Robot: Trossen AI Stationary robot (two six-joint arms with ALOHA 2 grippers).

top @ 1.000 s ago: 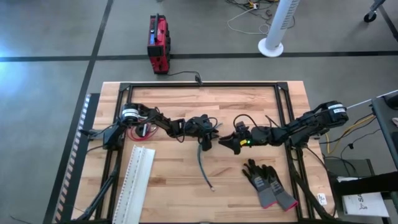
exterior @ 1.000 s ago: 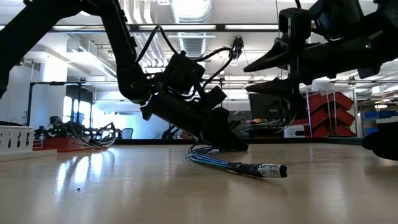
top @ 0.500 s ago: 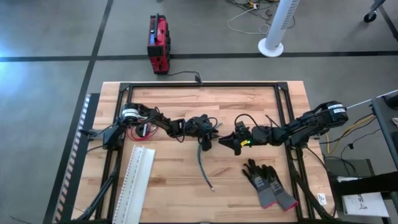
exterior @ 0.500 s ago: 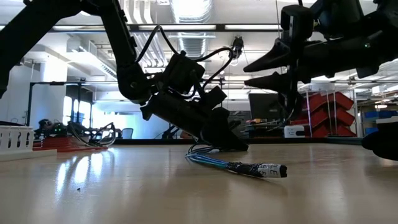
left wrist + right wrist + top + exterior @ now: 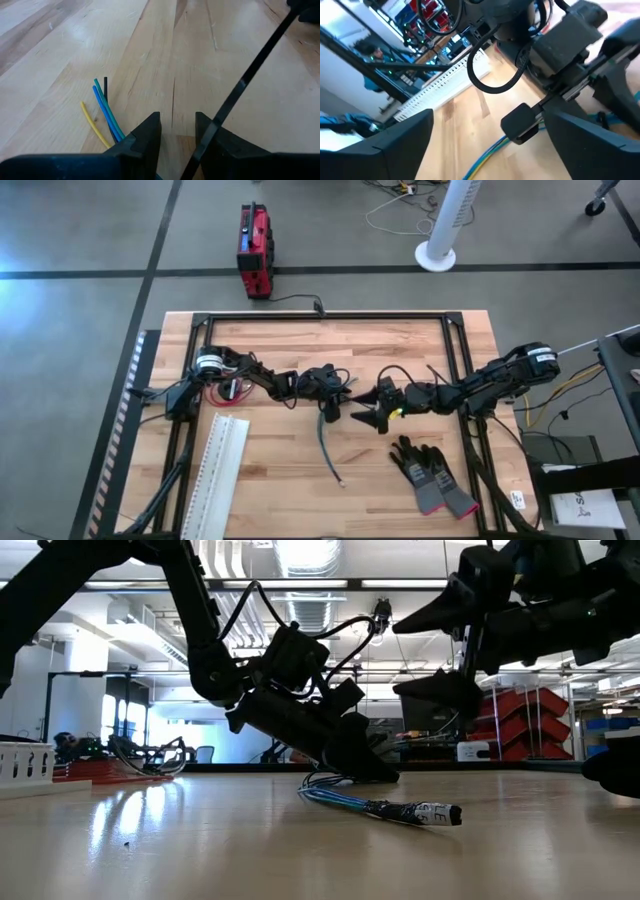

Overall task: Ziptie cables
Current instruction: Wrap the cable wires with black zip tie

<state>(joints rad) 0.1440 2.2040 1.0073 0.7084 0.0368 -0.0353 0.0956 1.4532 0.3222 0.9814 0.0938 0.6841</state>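
A thin bundle of cables point(image 5: 331, 448), blue, green, yellow and black point(image 5: 102, 107), lies on the wooden table and ends in a labelled tip point(image 5: 438, 812). My left gripper point(image 5: 328, 412) slants down onto the bundle's far end point(image 5: 325, 781), fingers nearly shut point(image 5: 177, 132). A black ziptie strip point(image 5: 250, 75) runs slanting up from between those fingers. My right gripper point(image 5: 362, 417) hangs just right of it, above the table, wide open point(image 5: 410, 655) and holding nothing point(image 5: 487, 117). My left gripper comes down slanting from the table's left onto the far end of the cable bundle point(image 5: 318, 780). The wires point(image 5: 116, 136) and the ziptie strip point(image 5: 202, 150) run in behind its fingertips, which hide the place of contact. The rest of the bundle lies flat on the table.
A pair of dark gloves point(image 5: 430, 475) lies near the front right. A long white slotted strip point(image 5: 220, 470) lies front left. A red and black wire coil point(image 5: 215, 392) sits by the left arm's base. A black frame point(image 5: 320, 318) borders the table; a red box point(image 5: 254, 250) stands on the floor.
My right gripper first narrowed its fingers, then opened them wide, staying above the table beside the left gripper. The left gripper and the cables have kept still.
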